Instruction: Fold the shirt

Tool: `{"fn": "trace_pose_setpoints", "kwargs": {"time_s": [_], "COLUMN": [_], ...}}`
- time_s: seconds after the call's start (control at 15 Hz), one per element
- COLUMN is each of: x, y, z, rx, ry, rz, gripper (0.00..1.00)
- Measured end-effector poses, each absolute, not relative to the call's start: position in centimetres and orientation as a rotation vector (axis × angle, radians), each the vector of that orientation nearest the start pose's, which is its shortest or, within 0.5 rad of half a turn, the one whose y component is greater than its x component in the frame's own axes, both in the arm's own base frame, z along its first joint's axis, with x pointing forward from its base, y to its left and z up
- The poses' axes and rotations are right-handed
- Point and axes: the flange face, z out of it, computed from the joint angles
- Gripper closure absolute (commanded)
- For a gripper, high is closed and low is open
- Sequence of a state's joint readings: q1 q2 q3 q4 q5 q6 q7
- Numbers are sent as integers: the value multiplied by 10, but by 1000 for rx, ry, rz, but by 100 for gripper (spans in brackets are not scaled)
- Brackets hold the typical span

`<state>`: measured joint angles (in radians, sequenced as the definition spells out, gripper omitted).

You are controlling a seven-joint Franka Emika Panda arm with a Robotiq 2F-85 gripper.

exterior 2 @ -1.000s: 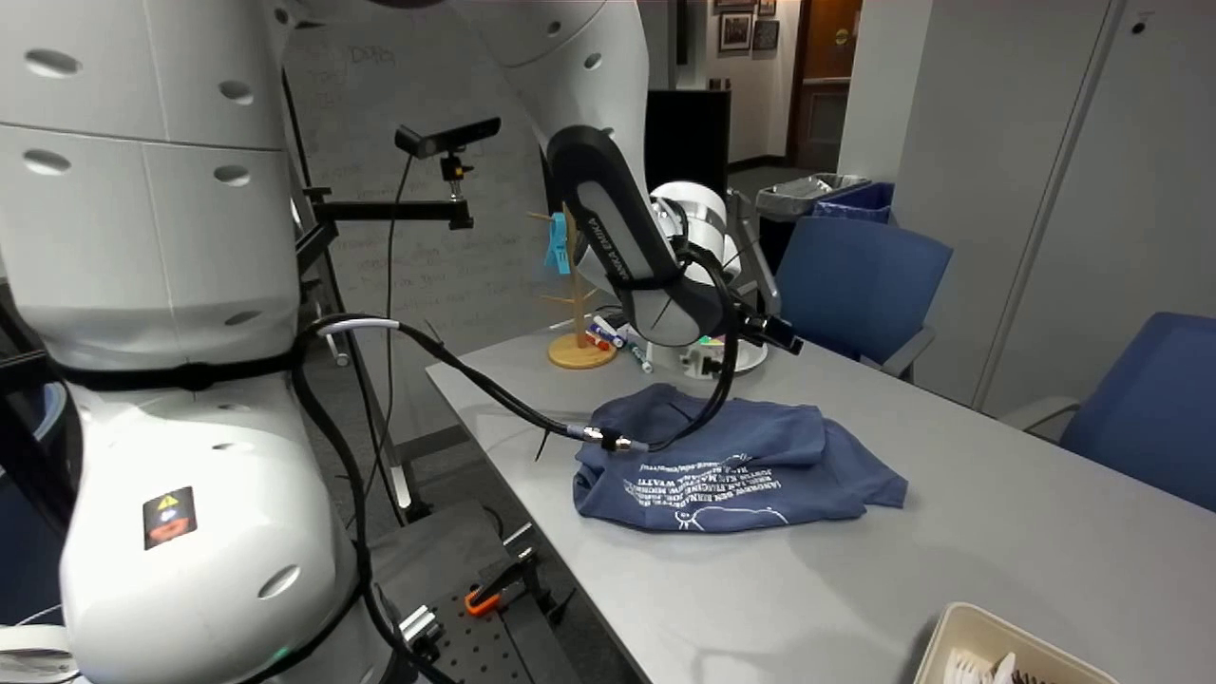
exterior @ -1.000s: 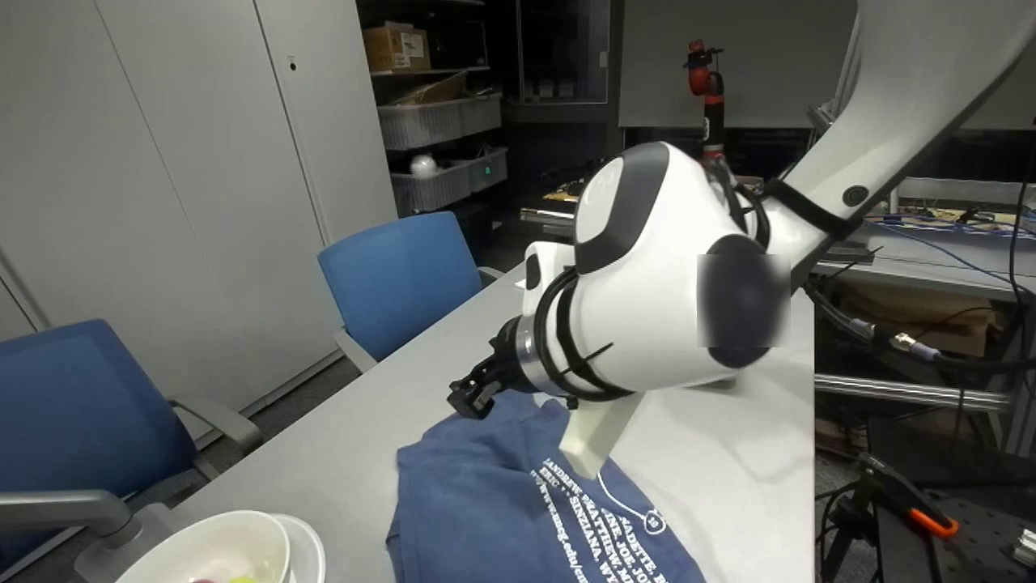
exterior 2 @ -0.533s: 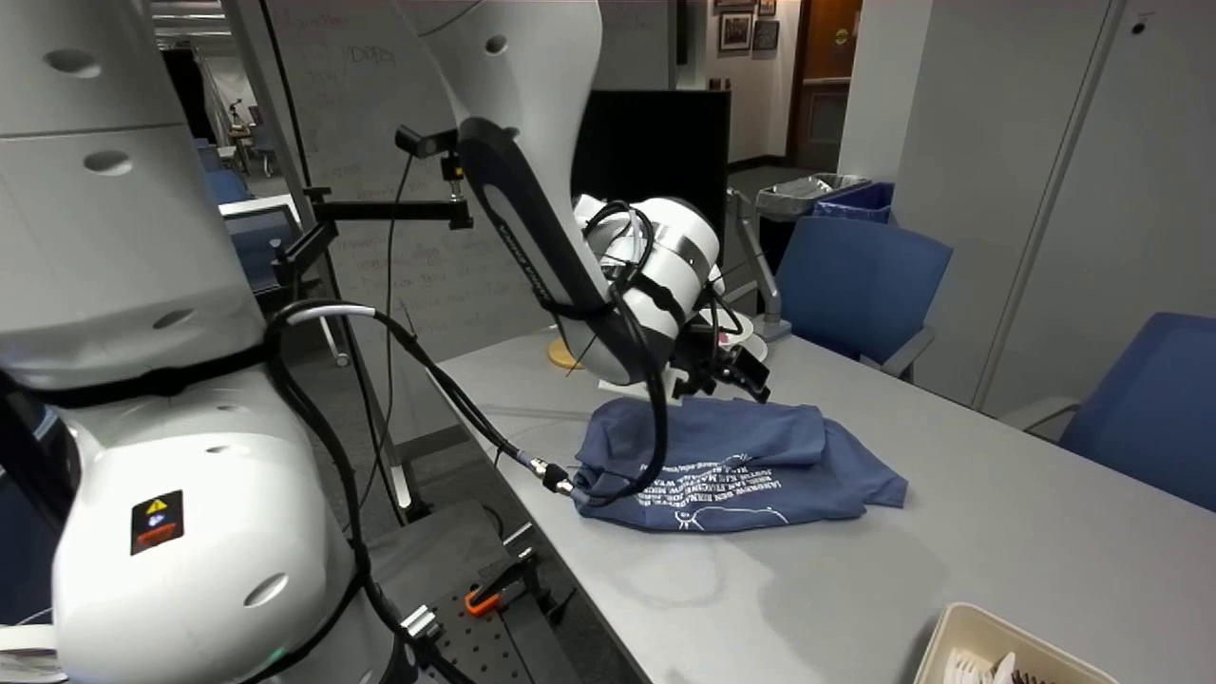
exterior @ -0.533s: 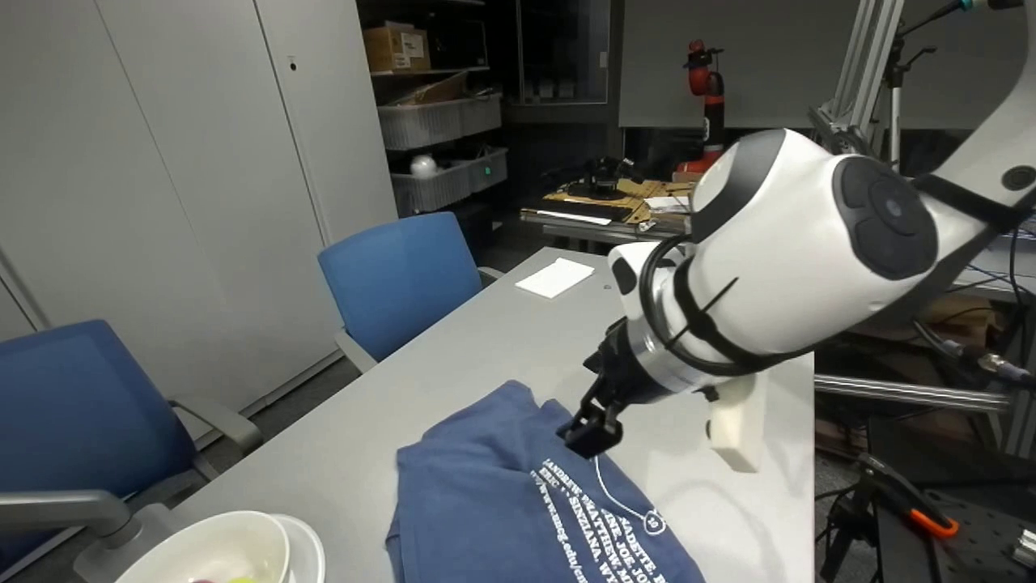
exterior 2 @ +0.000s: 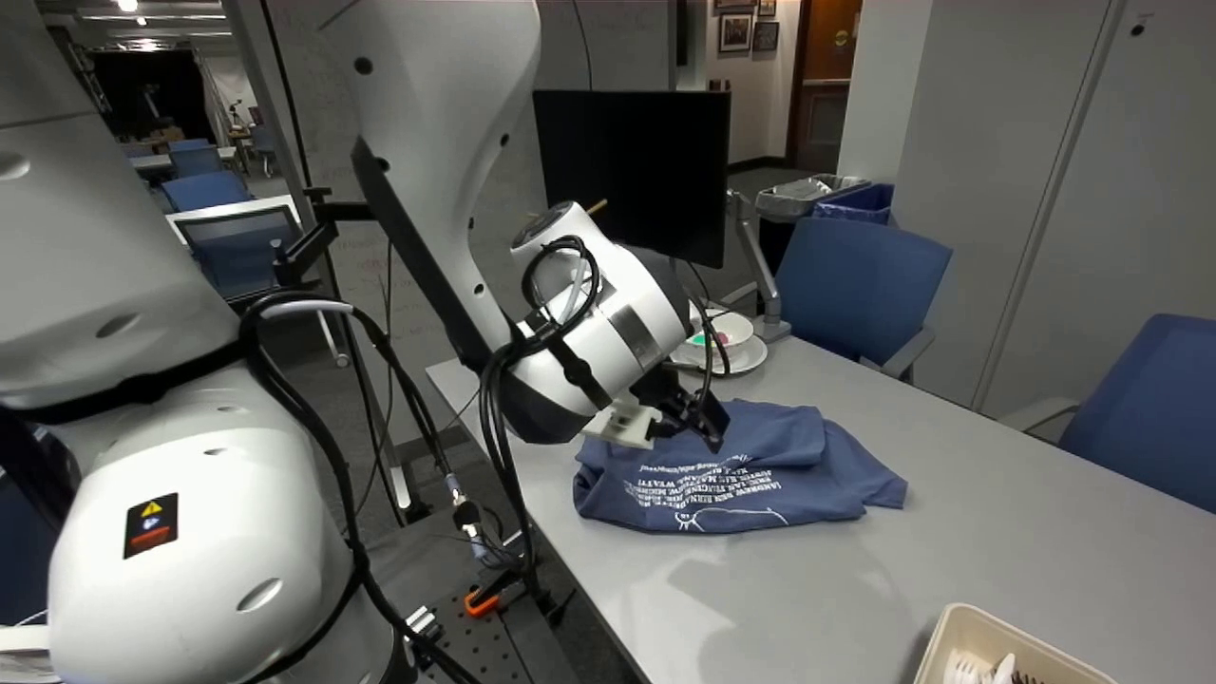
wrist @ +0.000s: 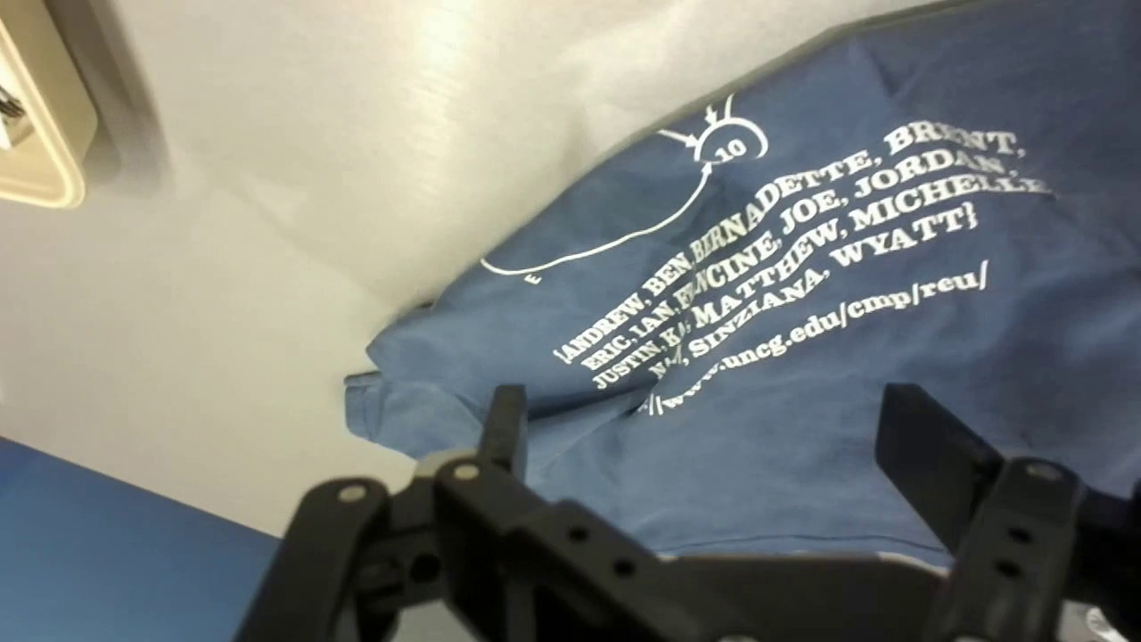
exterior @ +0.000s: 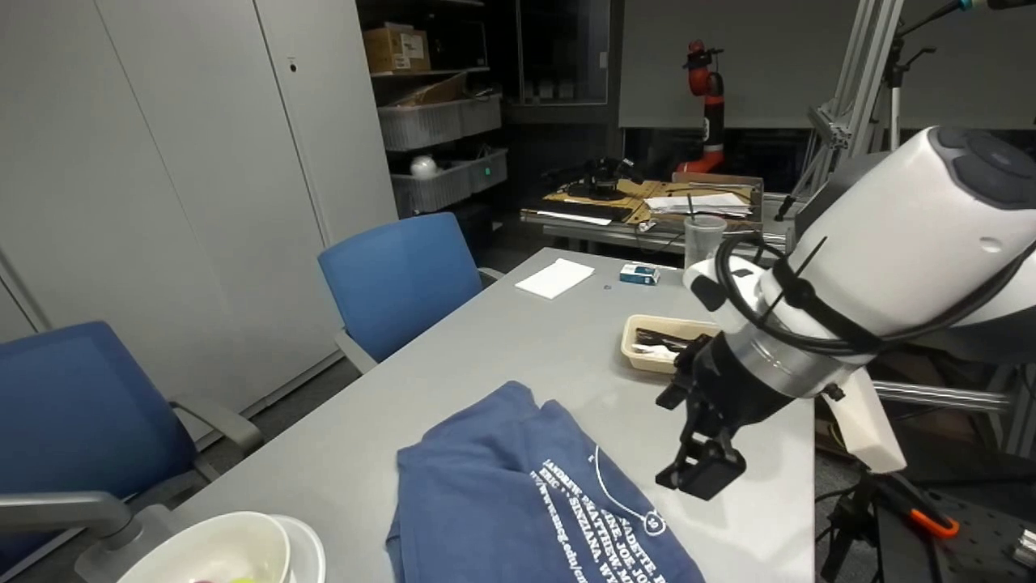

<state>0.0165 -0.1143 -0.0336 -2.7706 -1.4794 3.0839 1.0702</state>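
The slate-blue shirt (exterior: 486, 494) lies partly folded and creased on the table in both exterior views (exterior 2: 788, 442). Its white lettering faces up, and a sleeve-like corner (exterior 2: 883, 484) sticks out at one end. In the wrist view the shirt (wrist: 775, 437) fills most of the lower right, with a crease running through the lettering. My gripper (exterior: 687, 435) is above the table on the lettered side of the shirt, apart from the cloth. It also shows in the other exterior picture (exterior 2: 711, 418), in front of the shirt. In the wrist view its fingers (wrist: 704, 419) are wide apart with nothing between them.
A cream cutlery tray (exterior: 630, 346) stands on the table past the shirt. A white bowl (exterior: 271, 538) on a plate is at the opposite end. A cup (exterior: 702, 240), small box (exterior: 639, 274) and white paper (exterior: 555, 277) lie farther off. Blue chairs (exterior: 405, 279) line one table edge.
My gripper has moved sideways from over the shirt's far side, across the shirt, to beyond its lettered edge, and lower. The shirt has not visibly moved. The cutlery tray has come into sight.
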Motion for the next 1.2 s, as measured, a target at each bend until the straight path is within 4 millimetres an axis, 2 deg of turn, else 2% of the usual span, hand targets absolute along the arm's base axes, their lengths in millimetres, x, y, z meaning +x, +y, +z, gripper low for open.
{"fn": "trace_pose_setpoints", "kwargs": {"time_s": [0.33,1.2], "x": [356,355], "y": [77,80], "z": [234,229], "rx": [-3078,-3095], "ry": [-674,-686], "rz": [-616,-596], "gripper": [0,0]}}
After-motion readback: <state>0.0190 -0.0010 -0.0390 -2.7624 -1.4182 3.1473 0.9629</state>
